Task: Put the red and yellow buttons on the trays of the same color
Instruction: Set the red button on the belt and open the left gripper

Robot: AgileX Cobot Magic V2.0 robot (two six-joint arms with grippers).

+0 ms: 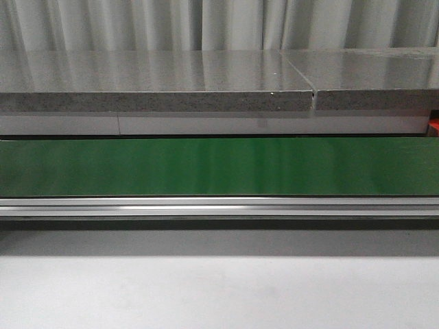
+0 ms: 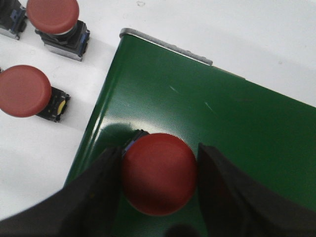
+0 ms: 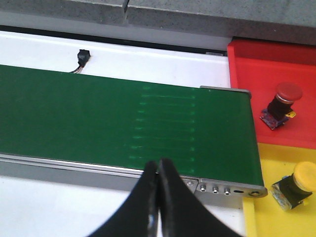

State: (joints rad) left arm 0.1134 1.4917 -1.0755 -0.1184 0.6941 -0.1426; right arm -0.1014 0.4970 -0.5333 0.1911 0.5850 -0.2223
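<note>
- Right now the left gripper (image 2: 159, 190) has its dark fingers (image 2: 96, 197) pressed against both sides of a round red mushroom-head push button (image 2: 159, 174), clamped on the cap just over the green conveyor belt (image 2: 207, 113), near the belt's corner.
- That button's domed cap faces the left wrist camera, so its axis runs away from the lens toward the belt; a sliver of dark base peeks out behind the cap.
- On the white table (image 2: 34, 148) beside the belt, two more red buttons lie tipped over: one (image 2: 24, 91) with a yellow-marked base, another (image 2: 53, 17) with a blue-edged base.
- The right gripper (image 3: 158, 197) hangs over the belt's near rail, fingers together, nothing between them.
- Beyond the belt end, a red tray (image 3: 266, 59) holds a tilted red button (image 3: 282, 104); the yellow tray (image 3: 276, 217) holds a yellow one (image 3: 296, 186) on its side.
</note>
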